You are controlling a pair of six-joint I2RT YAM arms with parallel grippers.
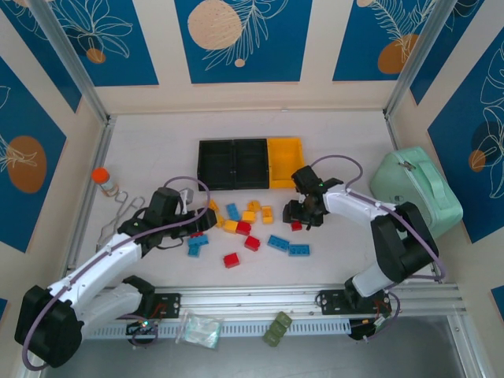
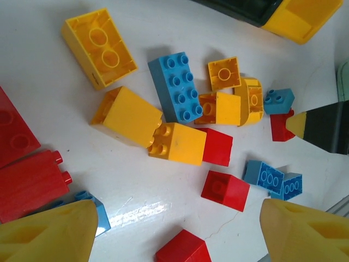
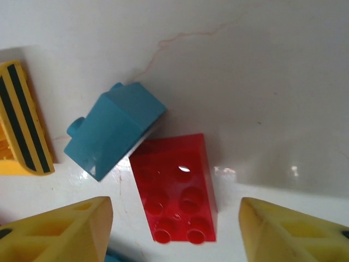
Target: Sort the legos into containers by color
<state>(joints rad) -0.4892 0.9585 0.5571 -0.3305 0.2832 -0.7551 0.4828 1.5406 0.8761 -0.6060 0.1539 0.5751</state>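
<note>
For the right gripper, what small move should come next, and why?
Probably close the right gripper on the red brick. Its fingers stand apart with that brick between them and a gap on each side. The blue brick touches one corner of the red one, so closing slowly seems wise, to avoid dragging it along.

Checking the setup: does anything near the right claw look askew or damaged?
Yes. The blue brick lies tipped on its side against the red brick, studs pointing sideways. A thin reddish hairline crosses the table above them, like a crack.
</note>
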